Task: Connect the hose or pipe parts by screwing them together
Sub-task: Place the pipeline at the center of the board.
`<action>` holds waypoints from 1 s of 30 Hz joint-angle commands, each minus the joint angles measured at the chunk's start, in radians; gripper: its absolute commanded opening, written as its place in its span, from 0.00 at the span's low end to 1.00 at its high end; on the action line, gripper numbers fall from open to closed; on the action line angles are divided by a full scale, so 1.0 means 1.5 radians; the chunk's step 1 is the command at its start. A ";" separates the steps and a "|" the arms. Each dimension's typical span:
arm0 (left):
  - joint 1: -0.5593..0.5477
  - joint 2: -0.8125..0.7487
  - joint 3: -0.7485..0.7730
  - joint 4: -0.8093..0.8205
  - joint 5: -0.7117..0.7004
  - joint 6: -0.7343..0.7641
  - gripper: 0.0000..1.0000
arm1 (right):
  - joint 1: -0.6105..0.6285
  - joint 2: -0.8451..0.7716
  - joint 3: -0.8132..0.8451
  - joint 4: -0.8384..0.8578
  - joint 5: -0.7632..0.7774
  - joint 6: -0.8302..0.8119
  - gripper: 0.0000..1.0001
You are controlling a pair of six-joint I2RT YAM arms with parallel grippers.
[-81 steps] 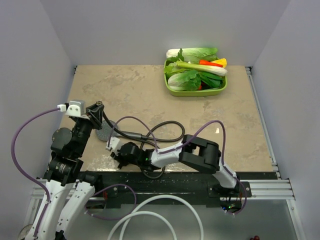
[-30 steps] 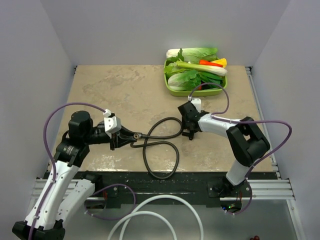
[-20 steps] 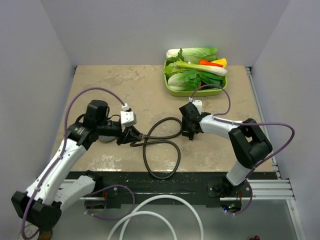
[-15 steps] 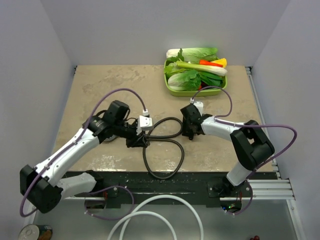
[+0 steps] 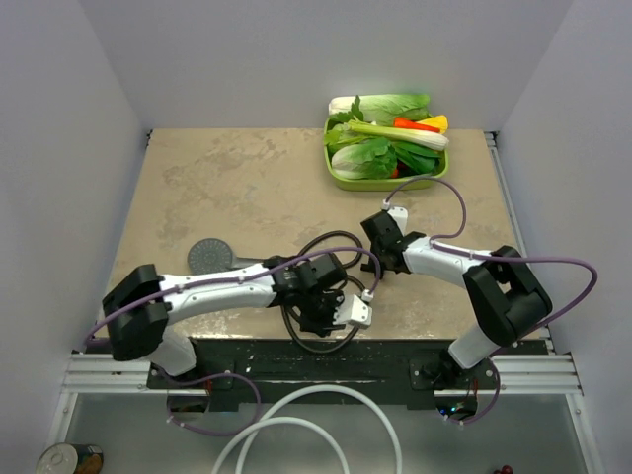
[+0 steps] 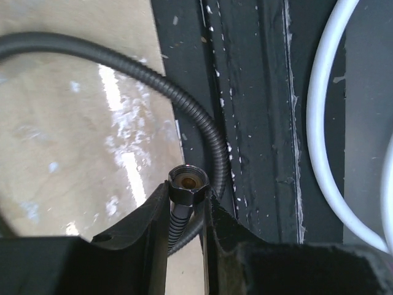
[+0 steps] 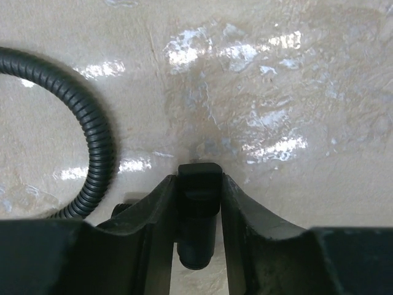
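The thin black hose (image 5: 336, 236) lies looped on the table (image 5: 217, 178), with the shower head (image 5: 209, 257) flat to its left. The left arm stretches low along the near edge. There the left gripper (image 6: 186, 200) pinches the hose's end nut (image 6: 188, 182), right by the black rail (image 6: 258, 123). The right arm bends inward, and the right gripper (image 7: 198, 180) squeezes the small black fitting (image 7: 199, 190) low beside the loop — bare table beyond.

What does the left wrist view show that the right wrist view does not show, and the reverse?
Only the left wrist view: the hose nut clamped in the jaws, the black frame rail and the thick white hose. Only the right wrist view: the small black fitting between the jaws. Both: the ribbed black hose and the beige table.
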 commanded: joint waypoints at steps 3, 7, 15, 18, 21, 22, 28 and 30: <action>-0.029 0.136 0.035 0.037 -0.088 0.007 0.00 | -0.010 -0.022 0.011 -0.059 0.023 0.026 0.31; -0.028 0.180 0.023 0.108 -0.124 0.021 0.00 | -0.018 -0.023 0.023 -0.069 0.032 0.025 0.32; -0.023 0.204 0.006 0.176 -0.156 0.031 0.16 | -0.019 -0.013 0.018 -0.051 0.020 0.025 0.41; -0.023 0.186 -0.011 0.175 -0.151 0.027 0.25 | -0.020 -0.006 0.014 -0.042 0.013 0.024 0.43; -0.021 0.159 -0.041 0.185 -0.154 0.028 0.32 | -0.019 0.001 0.013 -0.035 0.007 0.023 0.47; -0.020 0.156 -0.051 0.190 -0.153 0.026 0.33 | -0.020 0.002 0.012 -0.034 0.005 0.022 0.48; -0.015 0.157 -0.061 0.197 -0.152 0.019 0.34 | -0.020 0.000 0.005 -0.030 -0.001 0.026 0.50; -0.015 0.157 -0.061 0.201 -0.148 0.014 0.35 | -0.020 -0.003 0.003 -0.032 -0.006 0.029 0.51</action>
